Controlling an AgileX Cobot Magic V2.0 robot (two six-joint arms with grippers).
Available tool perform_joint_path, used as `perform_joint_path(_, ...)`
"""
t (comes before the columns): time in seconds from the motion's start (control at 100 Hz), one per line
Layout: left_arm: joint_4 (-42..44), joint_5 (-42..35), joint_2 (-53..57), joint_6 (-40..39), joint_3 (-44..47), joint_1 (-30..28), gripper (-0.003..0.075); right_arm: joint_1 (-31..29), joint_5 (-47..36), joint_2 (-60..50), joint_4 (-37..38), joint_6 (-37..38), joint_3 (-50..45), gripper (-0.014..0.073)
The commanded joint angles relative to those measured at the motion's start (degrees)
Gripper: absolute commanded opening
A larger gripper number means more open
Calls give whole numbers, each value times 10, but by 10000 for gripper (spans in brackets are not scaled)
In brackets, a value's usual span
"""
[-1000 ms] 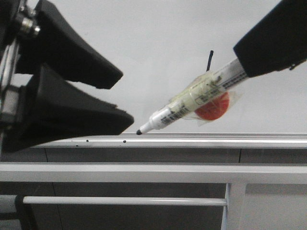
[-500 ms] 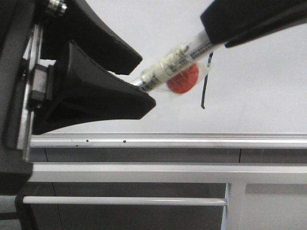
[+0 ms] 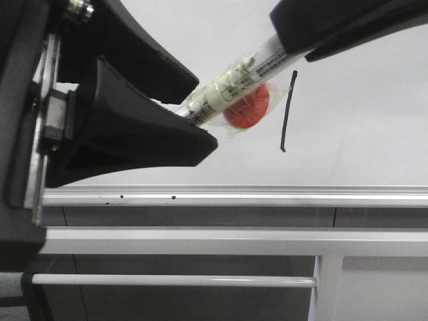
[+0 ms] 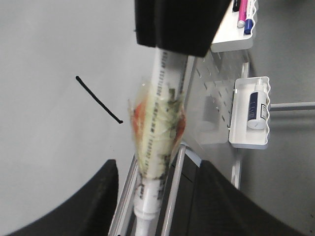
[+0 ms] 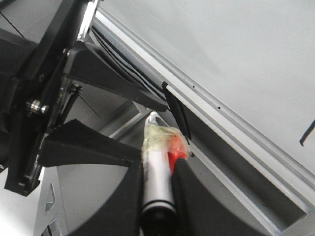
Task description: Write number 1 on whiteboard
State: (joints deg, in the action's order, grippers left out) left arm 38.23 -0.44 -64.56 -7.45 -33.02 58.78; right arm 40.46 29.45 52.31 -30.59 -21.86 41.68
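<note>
The number 1 point(image 3: 287, 110) is a thin black slanted stroke on the whiteboard point(image 3: 364, 140), and it also shows in the left wrist view point(image 4: 98, 101) and at the frame edge of the right wrist view point(image 5: 307, 132). My right gripper point(image 3: 291, 40) point(image 5: 158, 169) is shut on the white marker point(image 3: 231, 90) point(image 5: 156, 187), which has a red piece point(image 3: 249, 107) taped to it. The marker is held off the board, left of the stroke. Its tip end reaches between the wide-apart fingers of my open left gripper point(image 3: 200, 112) point(image 4: 157, 196) without touching them.
The board's silver rail point(image 3: 281, 196) runs below, with white metal bars point(image 3: 200, 241) lower down. On a pegboard beside the board hang white trays holding markers point(image 4: 244, 14) and a small bottle point(image 4: 256, 105).
My right gripper carried the marker up and to the left, uncovering the whole stroke. The left gripper rose and came closer, so the marker's tip now lies between its fingers.
</note>
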Motion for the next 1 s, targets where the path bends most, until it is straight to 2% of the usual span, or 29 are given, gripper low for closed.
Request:
perform_joint_path(0.0, -2, -33, 8, -3, -19, -3, 333, -1, -26, -3, -14, -2, 20, -43)
perform_joint_path(0.2, -2, -33, 8, -3, -19, -5, 330, 0, -26, -3, -20, -2, 20, -43)
perform_joint_path(0.37, -2, -33, 8, -3, -19, -5, 272, 0, -26, -3, -20, -2, 20, -43)
perform_joint_path(0.6, -2, -33, 3, -3, -19, -5, 256, 0, -26, -3, -22, -2, 20, -43)
perform_joint_path(0.67, -2, -33, -6, -3, -19, -5, 216, 0, -26, -3, -24, -2, 23, -43)
perform_joint_path(0.74, -2, -33, -16, -3, -19, -5, 144, 0, -23, -3, -24, -2, 29, -43)
perform_joint_path(0.84, -4, -33, -22, -3, -19, -5, -18, 0, -18, -3, -24, -2, 36, -43)
perform_joint_path(0.99, -8, -33, -18, -3, -19, -5, -20, 0, -9, 1, -13, -2, 36, -43)
